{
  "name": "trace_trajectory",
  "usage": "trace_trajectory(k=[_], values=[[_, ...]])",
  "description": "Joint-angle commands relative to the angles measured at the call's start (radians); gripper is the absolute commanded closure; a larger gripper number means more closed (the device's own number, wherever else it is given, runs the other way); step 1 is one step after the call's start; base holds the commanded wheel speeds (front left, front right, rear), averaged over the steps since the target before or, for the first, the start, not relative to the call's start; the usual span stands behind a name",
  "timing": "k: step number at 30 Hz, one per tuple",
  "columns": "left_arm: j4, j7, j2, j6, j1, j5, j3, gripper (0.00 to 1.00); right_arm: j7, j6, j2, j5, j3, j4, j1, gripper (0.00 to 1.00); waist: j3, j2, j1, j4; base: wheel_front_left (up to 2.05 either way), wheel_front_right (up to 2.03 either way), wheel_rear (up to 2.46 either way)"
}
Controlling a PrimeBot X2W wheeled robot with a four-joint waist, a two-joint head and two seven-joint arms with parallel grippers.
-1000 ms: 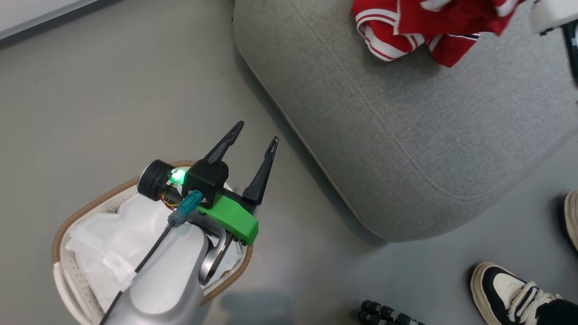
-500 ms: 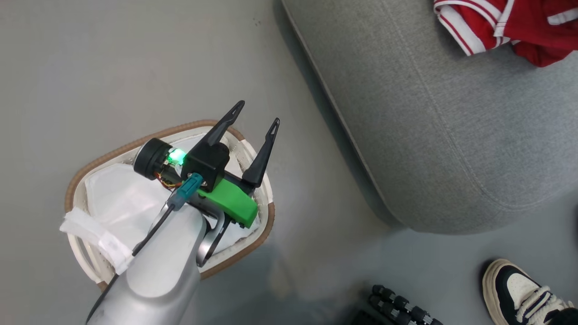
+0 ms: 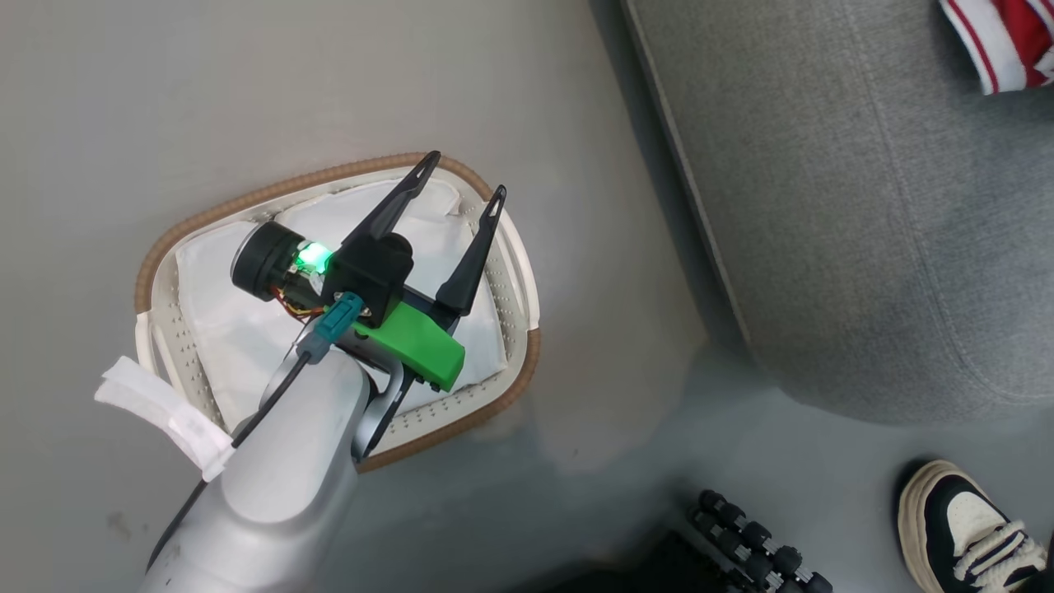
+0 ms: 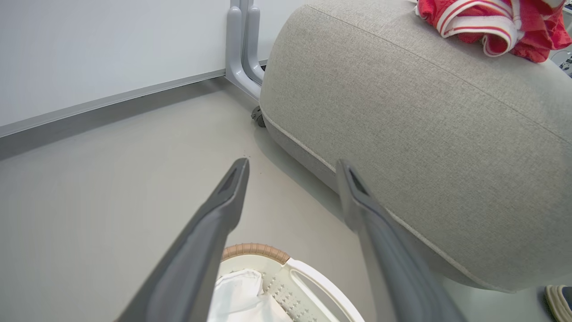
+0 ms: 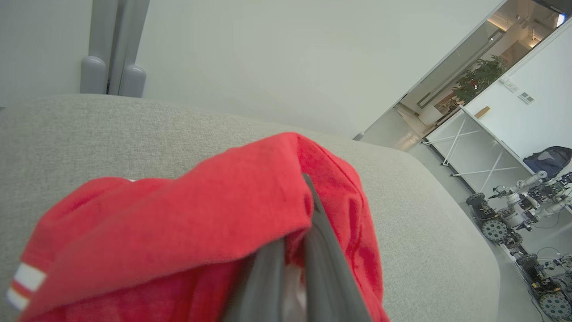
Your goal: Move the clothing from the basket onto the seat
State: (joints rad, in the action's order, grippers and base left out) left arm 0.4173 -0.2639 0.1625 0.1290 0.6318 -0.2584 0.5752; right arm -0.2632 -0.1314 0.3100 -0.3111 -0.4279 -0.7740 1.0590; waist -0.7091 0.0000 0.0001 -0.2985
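Left gripper [image 3: 465, 174] drew back, spread, over the basket [image 3: 183, 333] (white sheet [image 3: 230, 329] inside).

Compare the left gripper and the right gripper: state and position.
The left gripper is open and empty; the right gripper is shut on the red clothing. The left gripper hangs over the basket; the right gripper is over the seat. Both have two long dark fingers.

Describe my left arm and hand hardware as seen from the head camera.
The left hand has two long, black, tapering fingers with slotted tips on a black block. Behind it are a bright green plastic bracket, a round black housing with a green light, and a teal connector feeding a black cable along the smooth silver forearm.
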Motion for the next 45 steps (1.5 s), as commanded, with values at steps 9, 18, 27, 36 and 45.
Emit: trace_trajectory(k=[9, 18, 27, 36, 45], values=[[0.003, -0.001, 0.007, 0.002, 0.001, 0.003, -0.029, 0.00, -0.002, 0.001, -0.057, 0.006, -0.044, 0.040, -0.074, 0.00, -0.006, 0.0000, -0.0001, 0.008, 0.00, 0.00, 0.00], [0.002, -0.001, -0.012, 0.002, -0.050, 0.002, -0.063, 0.00, -0.002, 0.001, -0.064, 0.063, -0.010, 0.128, -0.202, 0.00, 0.106, 0.0000, -0.0001, 0.004, 0.00, 0.00, 0.00], [0.006, -0.001, -0.039, 0.002, -0.139, 0.002, -0.133, 0.00, -0.002, 0.001, -0.057, 0.116, 0.079, 0.183, -0.335, 0.00, 0.244, 0.0000, -0.0001, 0.038, 0.00, 0.00, 0.00], [0.009, -0.001, -0.070, -0.004, -0.238, 0.027, -0.250, 0.00, -0.002, 0.001, -0.077, 0.204, 0.192, 0.221, -0.415, 0.00, 0.340, 0.0000, -0.0001, 0.107, 0.00, 0.00, 0.00], [0.008, -0.001, -0.094, -0.012, -0.335, 0.070, -0.372, 0.00, -0.002, 0.001, -0.112, 0.271, 0.293, 0.259, -0.484, 0.00, 0.419, 0.0000, -0.0001, 0.177, 0.00, 0.00, 0.00]])
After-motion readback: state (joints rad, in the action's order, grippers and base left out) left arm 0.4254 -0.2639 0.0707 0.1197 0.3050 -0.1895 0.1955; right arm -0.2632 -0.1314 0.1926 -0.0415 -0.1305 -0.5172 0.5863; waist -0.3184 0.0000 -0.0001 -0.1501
